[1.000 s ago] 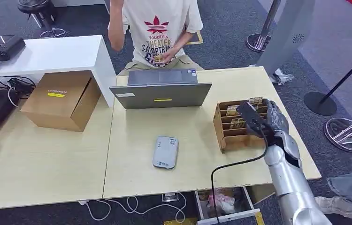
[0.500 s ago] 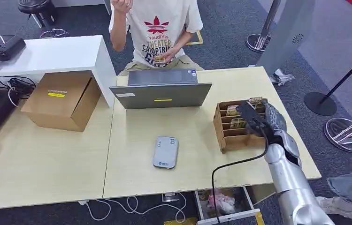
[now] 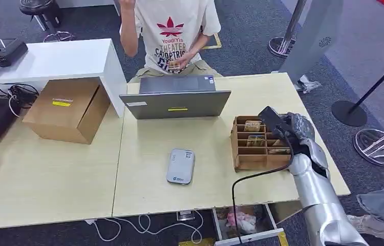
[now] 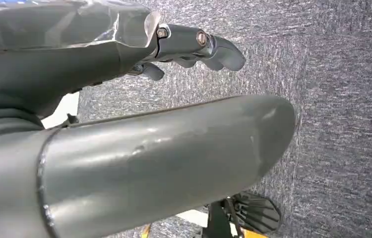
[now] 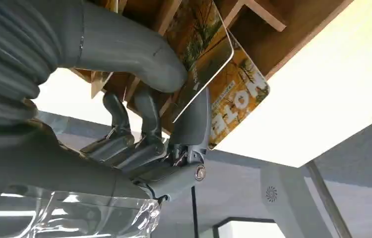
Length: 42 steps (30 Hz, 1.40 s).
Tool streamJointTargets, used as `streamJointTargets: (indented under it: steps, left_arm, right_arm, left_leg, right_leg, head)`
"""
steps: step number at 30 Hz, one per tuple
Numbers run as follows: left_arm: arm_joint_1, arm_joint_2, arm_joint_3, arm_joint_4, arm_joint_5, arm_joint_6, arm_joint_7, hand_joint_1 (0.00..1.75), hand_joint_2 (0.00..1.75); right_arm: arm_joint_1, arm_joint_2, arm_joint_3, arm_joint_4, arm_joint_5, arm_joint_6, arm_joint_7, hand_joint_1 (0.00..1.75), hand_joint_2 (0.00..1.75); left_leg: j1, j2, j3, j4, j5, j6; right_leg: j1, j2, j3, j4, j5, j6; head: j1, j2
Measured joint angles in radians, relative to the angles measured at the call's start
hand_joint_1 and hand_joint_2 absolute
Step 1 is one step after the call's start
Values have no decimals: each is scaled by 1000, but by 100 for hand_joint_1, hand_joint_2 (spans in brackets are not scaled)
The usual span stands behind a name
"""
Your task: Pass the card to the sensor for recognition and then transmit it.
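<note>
A wooden card holder (image 3: 250, 158) with several slots stands on the right part of the table, with cards (image 3: 254, 124) in its far slots. My right hand (image 3: 290, 128) reaches into its right side. In the right wrist view this hand (image 5: 139, 99) pinches a yellow printed card (image 5: 201, 39) between thumb and finger at a slot, and a second card (image 5: 236, 101) lies just behind it. The grey-white card sensor (image 3: 180, 166) lies flat at the table's middle, well left of the hand. My left hand (image 4: 194, 44) hangs over grey carpet, holding nothing, fingers loosely bent.
A half-closed laptop (image 3: 175, 102) stands behind the sensor, and a person (image 3: 174, 31) sits beyond it holding a card. A cardboard box (image 3: 67, 108) sits at the left, and a white shelf (image 3: 51, 59) behind it. A black cable (image 3: 246, 179) runs from my right wrist over the table's front edge.
The card holder was tipped toward the left and now sits flat. My right hand has shifted slightly right at its edge. The person has raised one arm.
</note>
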Motion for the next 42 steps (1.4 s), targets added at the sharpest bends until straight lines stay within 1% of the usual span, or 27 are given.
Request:
streamJointTargets:
  steps: [2, 3, 5, 6, 7, 8, 9, 14, 15, 16, 17, 19, 20, 24, 28, 33, 42]
  left_arm:
    - [0, 0, 0, 0, 0, 0, 0, 0, 0]
    - [0, 0, 0, 0, 0, 0, 0, 0, 0]
    - [0, 0, 0, 0, 0, 0, 0, 0, 0]
    - [0, -1, 0, 0, 0, 0, 0, 0, 0]
    - [0, -1, 0, 0, 0, 0, 0, 0, 0]
    - [0, -1, 0, 0, 0, 0, 0, 0, 0]
    - [0, -1, 0, 0, 0, 0, 0, 0, 0]
    - [0, -2, 0, 0, 0, 0, 0, 0, 0]
    - [0, -2, 0, 0, 0, 0, 0, 0, 0]
    - [0, -2, 0, 0, 0, 0, 0, 0, 0]
    - [0, -2, 0, 0, 0, 0, 0, 0, 0]
    - [0, -2, 0, 0, 0, 0, 0, 0, 0]
    - [0, -2, 0, 0, 0, 0, 0, 0, 0]
    - [0, -3, 0, 0, 0, -2, 0, 0, 0]
    - [0, -4, 0, 0, 1, -3, 0, 0, 0]
    - [0, -6, 0, 0, 2, -3, -4, 0, 0]
    - [0, -9, 0, 0, 1, -4, -6, 0, 0]
  right_arm:
    - [-1, 0, 0, 0, 0, 0, 0, 141, 175]
    - [-1, 0, 0, 0, 0, 1, 0, 145, 175]
    - [-2, 0, 0, 0, 0, 2, 0, 143, 175]
    - [-2, 0, 0, 0, 0, 2, 0, 150, 175]
    - [-2, 0, 1, 0, 0, 2, 0, 154, 175]
    - [-2, 0, 1, 1, 0, 3, 0, 154, 175]
    - [-3, 0, 2, 2, 0, 2, 0, 159, 175]
    - [-4, 0, 5, 3, 1, -4, -1, 159, 175]
    - [-4, 0, 5, 3, 1, -4, -1, 164, 175]
    - [-5, 0, 5, 3, 1, -4, -1, 162, 175]
    - [-5, 0, 5, 3, 1, -5, -1, 169, 175]
    - [-7, 0, 6, 4, 2, -6, -1, 171, 175]
    - [-8, 0, 8, 4, 2, -8, -1, 175, 175]
    - [-15, 0, 15, 1, 5, -27, -3, 175, 175]
    - [-30, 0, 35, -37, 11, -42, 6, 175, 175]
    - [-53, 0, 53, -85, 14, -43, 16, 175, 175]
    - [-58, 0, 62, -115, 20, -46, 21, 175, 175]
  left_leg:
    - [0, 0, 0, 0, 0, 0]
    - [0, 0, 0, 0, 0, 0]
    - [0, 0, 0, 0, 0, 0]
    - [0, 0, 0, 0, 0, 0]
    - [0, 0, 0, 0, 0, 0]
    - [0, 0, 0, 0, 0, 0]
    - [0, 0, 0, 0, 0, 0]
    - [0, 0, 0, 0, 0, 0]
    - [0, 0, 0, 0, 0, 0]
    - [0, 0, 0, 0, 0, 0]
    - [0, 0, 0, 0, 0, 0]
    - [0, 0, 0, 0, 0, 0]
    - [0, 0, 0, 0, 0, 0]
    - [0, 0, 0, 0, 0, 0]
    - [0, 0, -1, 0, 0, 0]
    - [0, 0, 0, 0, 0, 0]
    - [0, 0, -1, 0, 0, 1]
  right_leg:
    - [0, 0, 0, 0, 0, 0]
    - [0, 0, 0, 0, 0, 0]
    - [0, 0, 0, 0, 0, 0]
    - [0, 0, 0, 0, 0, 0]
    - [0, 0, 0, 0, 0, 0]
    - [0, 0, 0, 0, 0, 0]
    - [0, 0, 0, 0, 1, 0]
    - [0, 0, 0, 0, 1, -1]
    - [0, 0, 0, 0, 1, -1]
    - [0, 0, 0, 0, 1, -1]
    - [0, 0, 0, 0, 1, -1]
    - [0, 0, 0, 0, 1, 0]
    - [0, 0, 0, 0, 1, 0]
    - [0, 0, 0, 0, 1, 0]
    - [0, 0, 0, 0, 1, 0]
    - [0, 0, 0, 0, 1, 0]
    - [0, 0, 0, 0, 1, 0]
  head:
    - [0, 0]
    - [0, 0]
    - [0, 0]
    - [0, 0]
    - [0, 0]
    - [0, 0]
    - [0, 0]
    - [0, 0]
    - [0, 0]
    - [0, 0]
    - [0, 0]
    - [0, 0]
    - [0, 0]
    - [0, 0]
    - [0, 0]
    - [0, 0]
    - [0, 0]
